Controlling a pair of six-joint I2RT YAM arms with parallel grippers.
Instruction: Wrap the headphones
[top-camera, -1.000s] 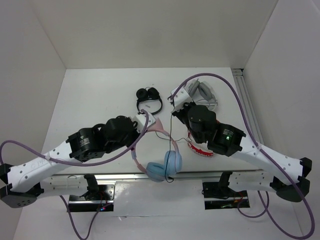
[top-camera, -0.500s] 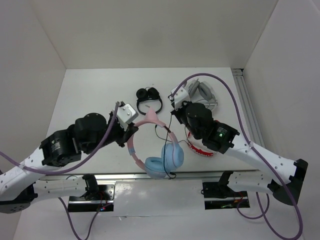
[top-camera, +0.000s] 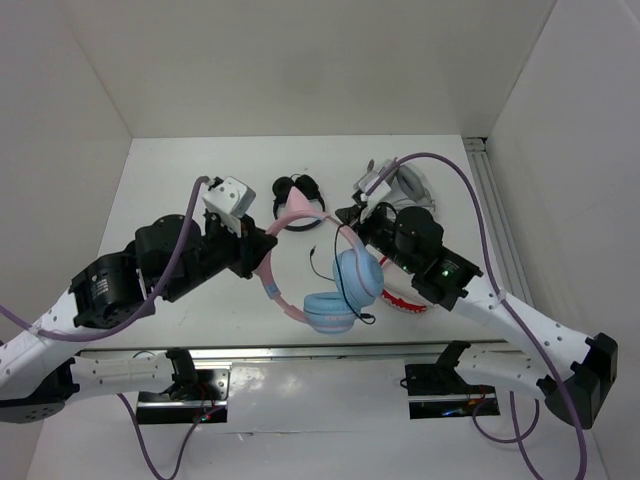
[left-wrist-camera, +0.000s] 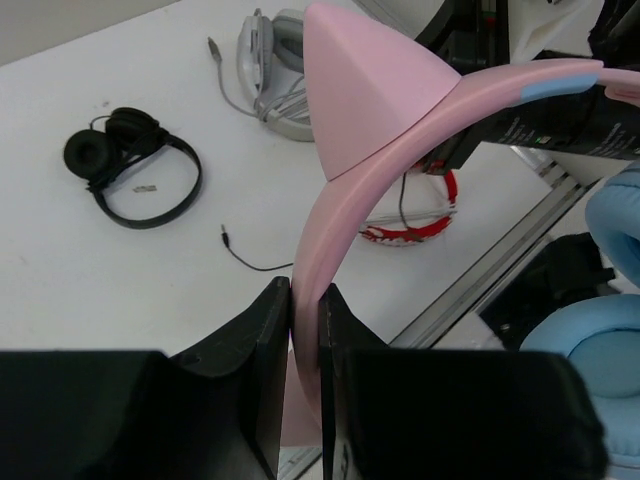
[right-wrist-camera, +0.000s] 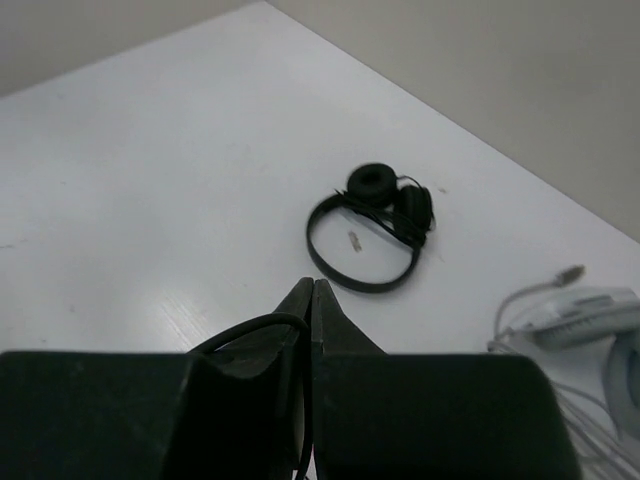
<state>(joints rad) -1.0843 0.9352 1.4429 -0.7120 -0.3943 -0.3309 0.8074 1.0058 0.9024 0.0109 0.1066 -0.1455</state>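
Observation:
The headphones have a pink cat-eared headband (top-camera: 290, 222) and light blue ear cups (top-camera: 358, 275). They hang lifted over the table's front middle. My left gripper (top-camera: 258, 262) is shut on the pink headband (left-wrist-camera: 345, 205); its jaws clamp the band low in the left wrist view. My right gripper (top-camera: 345, 216) is shut on the thin black cable (right-wrist-camera: 245, 330), which loops over its left finger and runs between the shut jaws. The cable (top-camera: 345, 285) drapes across the cups, and its plug end (top-camera: 313, 254) hangs loose.
A small all-black pair (top-camera: 297, 193) lies at the back middle, also in the right wrist view (right-wrist-camera: 372, 228). A grey-white pair (top-camera: 405, 185) lies at the back right. A red-and-white pair (top-camera: 400, 298) lies under the right arm. The table's front rail (top-camera: 300, 350) runs below the cups.
My left arm has swung back and to the left, lifting and turning the headband. The blue cups have moved right and further back. My right gripper has shifted slightly with the cable.

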